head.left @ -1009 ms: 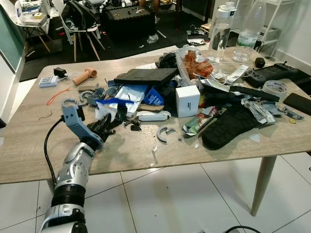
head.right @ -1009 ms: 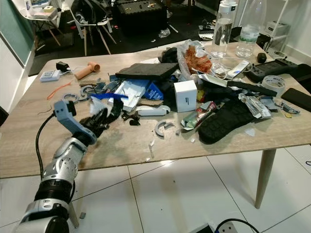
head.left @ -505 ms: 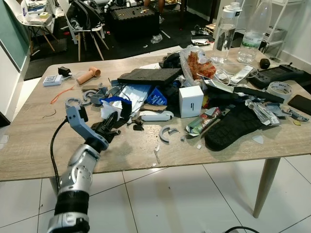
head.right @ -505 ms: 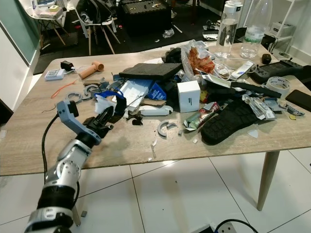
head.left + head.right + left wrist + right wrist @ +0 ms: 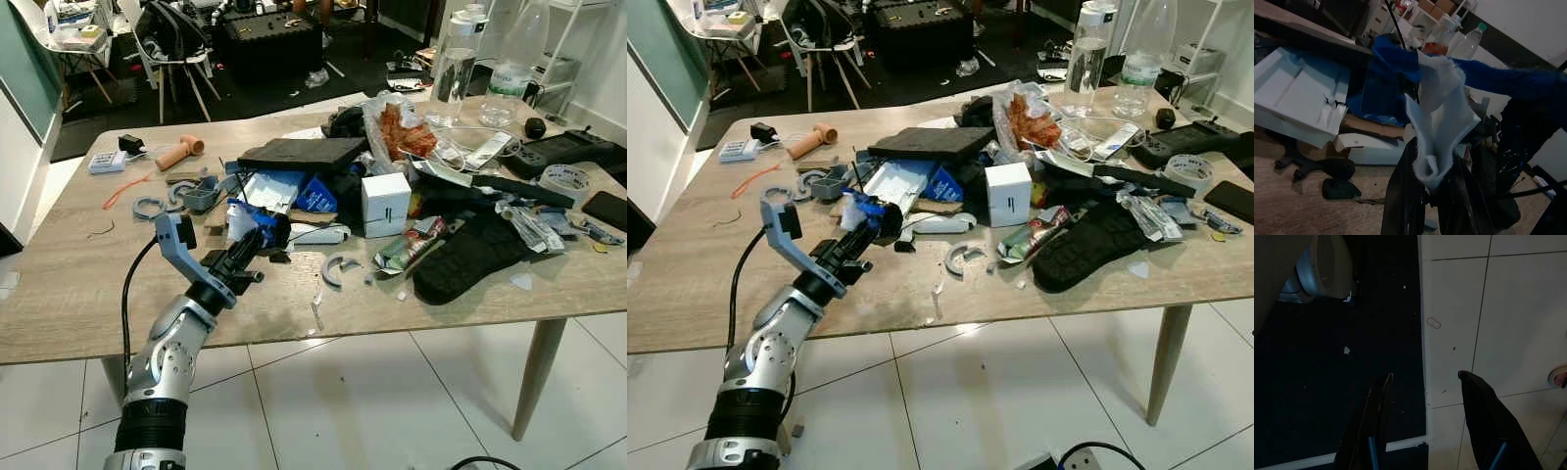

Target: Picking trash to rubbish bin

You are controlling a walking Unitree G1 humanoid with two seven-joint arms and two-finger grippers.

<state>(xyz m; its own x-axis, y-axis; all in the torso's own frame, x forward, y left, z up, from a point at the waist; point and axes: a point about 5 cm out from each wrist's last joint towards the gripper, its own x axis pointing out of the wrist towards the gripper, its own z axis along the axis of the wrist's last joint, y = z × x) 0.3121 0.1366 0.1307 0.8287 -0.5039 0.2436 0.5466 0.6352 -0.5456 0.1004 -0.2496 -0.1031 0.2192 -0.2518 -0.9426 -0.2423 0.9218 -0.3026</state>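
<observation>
Workshop-like room: cluttered wooden table (image 5: 59,294), equipment cases (image 5: 266,34) behind

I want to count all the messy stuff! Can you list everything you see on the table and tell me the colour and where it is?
Table: one, light wood, on white tiles.
White and blue scrap: one, pinched in the left gripper's fingers, near the pile's left side.
White box: one, upright, mid-table.
Black foam slab: one, behind the pile.
Black shoe sole: one, right of the box.
Plastic bottles: two, clear, far right corner.
Tape roll: one, white, right edge.
Grey half rings: several, around the front and left of the pile.
Orange tube: one, far left.
Left gripper: black fingers, shut on the scrap above the table.
Right gripper: black fingers, open, hanging over the floor.
</observation>
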